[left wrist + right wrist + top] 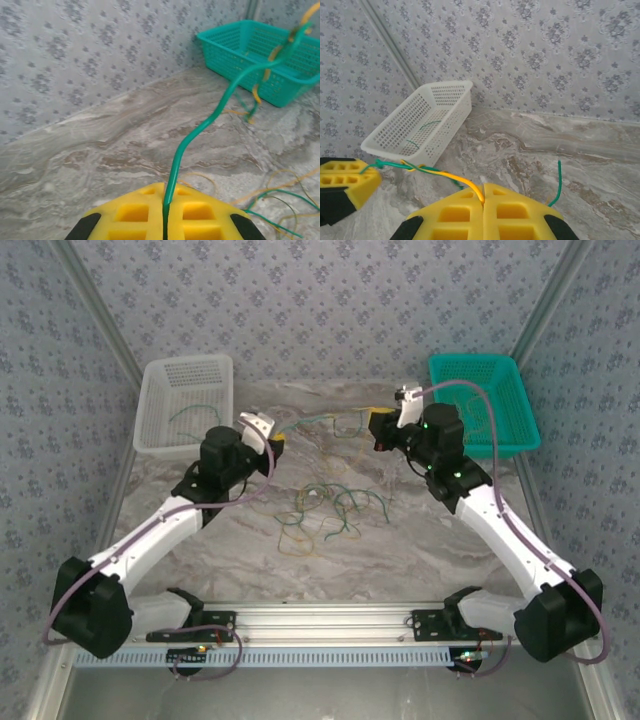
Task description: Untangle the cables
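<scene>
A tangle of green and yellow cables (325, 510) lies on the marble table between the arms. My left gripper (272, 440) is shut on a green cable (200, 132), which rises from the yellow fingertips (150, 210) toward the right arm. My right gripper (380, 425) is shut on a yellow cable (455, 178). The two strands twist round each other in the air between the grippers (395, 165). The right wrist view has the left gripper (345, 182) at its lower left. A loose green end (559, 180) sticks up beside my right gripper (483, 197).
A white basket (160, 390) at the back left holds a green wire (432, 122). A teal basket (500, 370) stands at the back right, close behind the right arm. Patterned walls close in the table on three sides.
</scene>
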Tool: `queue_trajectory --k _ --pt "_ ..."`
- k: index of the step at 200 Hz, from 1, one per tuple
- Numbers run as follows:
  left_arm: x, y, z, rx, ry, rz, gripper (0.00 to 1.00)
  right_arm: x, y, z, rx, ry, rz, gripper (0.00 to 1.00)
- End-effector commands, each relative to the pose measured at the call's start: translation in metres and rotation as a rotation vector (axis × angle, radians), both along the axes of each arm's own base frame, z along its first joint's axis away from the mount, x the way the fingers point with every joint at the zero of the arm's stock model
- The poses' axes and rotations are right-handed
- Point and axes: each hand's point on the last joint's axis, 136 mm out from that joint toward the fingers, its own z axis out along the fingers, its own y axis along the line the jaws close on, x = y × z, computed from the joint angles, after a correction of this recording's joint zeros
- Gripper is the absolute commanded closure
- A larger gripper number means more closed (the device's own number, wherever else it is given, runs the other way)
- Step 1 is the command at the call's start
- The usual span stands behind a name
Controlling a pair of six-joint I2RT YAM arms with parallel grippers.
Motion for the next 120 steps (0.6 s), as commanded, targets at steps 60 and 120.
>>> queue_trajectory --k 60,120 --pt "0.003 0.066 0.014 -0.033 -0.061 0.240 1.00 0.000 -0.047 0.002 0.014 0.004 -0.134 1.00" --pt "0.006 0.104 0.011 -0.081 -0.051 0.379 1.00 -0.003 -0.074 0.002 0.016 0.009 -0.198 1.00"
